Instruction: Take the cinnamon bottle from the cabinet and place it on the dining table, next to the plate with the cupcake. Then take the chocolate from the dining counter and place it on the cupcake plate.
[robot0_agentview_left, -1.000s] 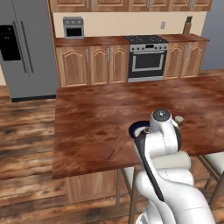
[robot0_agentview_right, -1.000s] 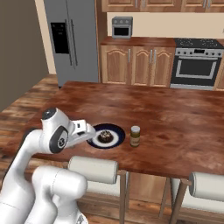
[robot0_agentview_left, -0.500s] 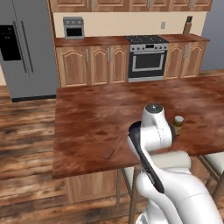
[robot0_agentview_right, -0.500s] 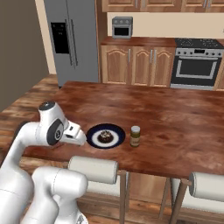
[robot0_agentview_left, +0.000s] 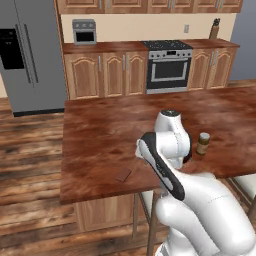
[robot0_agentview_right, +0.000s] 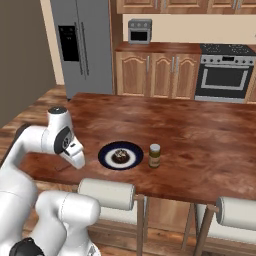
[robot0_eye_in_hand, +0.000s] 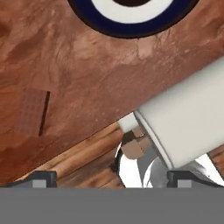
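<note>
The cinnamon bottle (robot0_agentview_right: 155, 155) (robot0_agentview_left: 202, 143) stands upright on the dining table (robot0_agentview_right: 200, 135), just right of the plate (robot0_agentview_right: 106, 150) that carries the cupcake (robot0_agentview_right: 120, 156). The chocolate (robot0_agentview_left: 123, 174) (robot0_eye_in_hand: 31, 112) lies flat near the table's front edge, left of the plate. My gripper (robot0_eye_in_hand: 112, 178) (robot0_agentview_right: 79, 161) hangs open and empty over the front edge, between the chocolate and the plate (robot0_eye_in_hand: 131, 27). In the hand view the bar sits left of the fingers. My arm hides most of the plate in the left base view.
Two white-cushioned stools (robot0_agentview_right: 106, 192) (robot0_agentview_right: 237, 212) stand tucked against the table's front edge; one (robot0_eye_in_hand: 188, 127) lies right below the hand. A fridge (robot0_agentview_left: 30, 55), a stove (robot0_agentview_left: 170, 65) and wooden cabinets line the back wall, across open floor.
The arm has swung left, away from above the plate and towards the chocolate at the table's front edge. The jaws stayed open. Bottle, plate and cupcake have not moved.
</note>
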